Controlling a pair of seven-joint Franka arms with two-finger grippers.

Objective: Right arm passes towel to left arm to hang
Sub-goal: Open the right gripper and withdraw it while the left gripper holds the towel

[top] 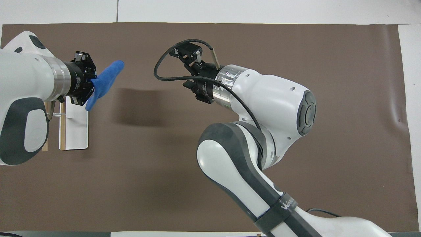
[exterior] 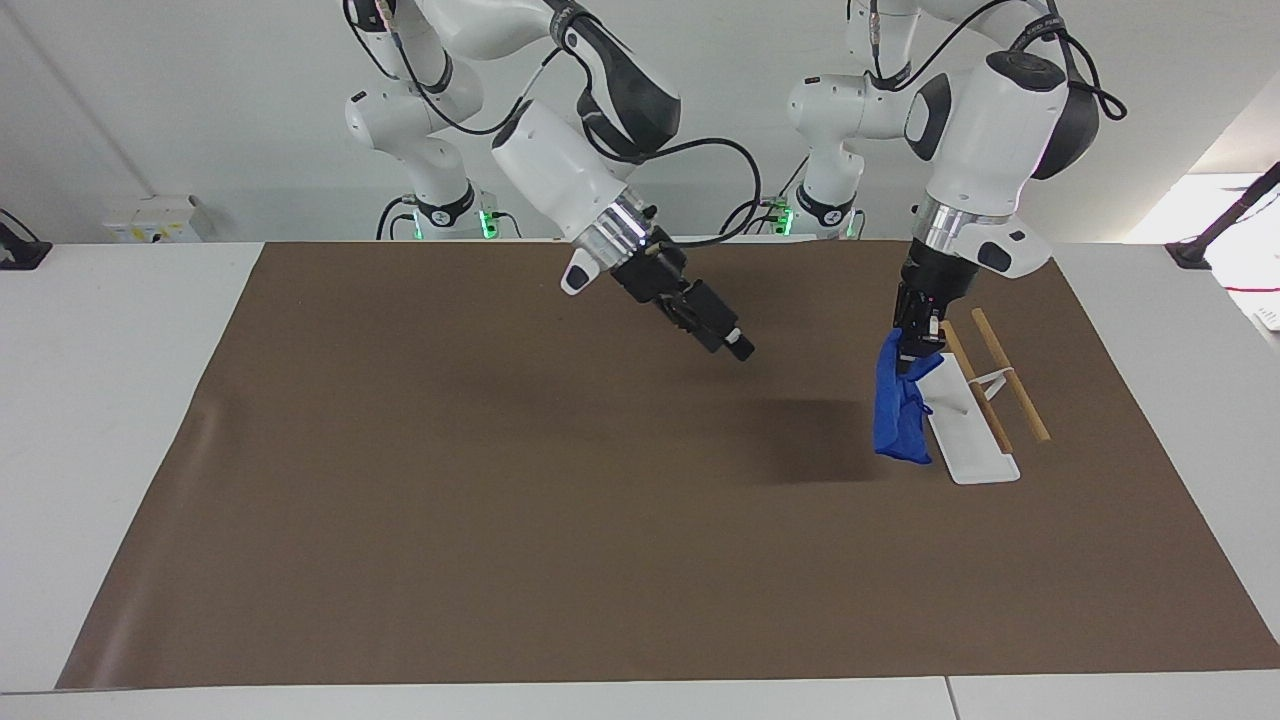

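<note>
The blue towel (exterior: 897,410) hangs down in a narrow fold from my left gripper (exterior: 912,355), which is shut on its upper end. It hangs beside the white base of a small rack (exterior: 968,440), over the base's edge toward the table's middle. In the overhead view the towel (top: 106,78) sticks out from the left gripper (top: 91,83) over the brown mat. My right gripper (exterior: 738,347) is open and holds nothing. It hangs over the middle of the mat, well apart from the towel, and its spread fingers show in the overhead view (top: 188,73).
The rack's two wooden rods (exterior: 1012,378) lie on a thin white frame above its base (top: 76,131), toward the left arm's end of the table. A brown mat (exterior: 500,500) covers most of the white table (exterior: 110,400).
</note>
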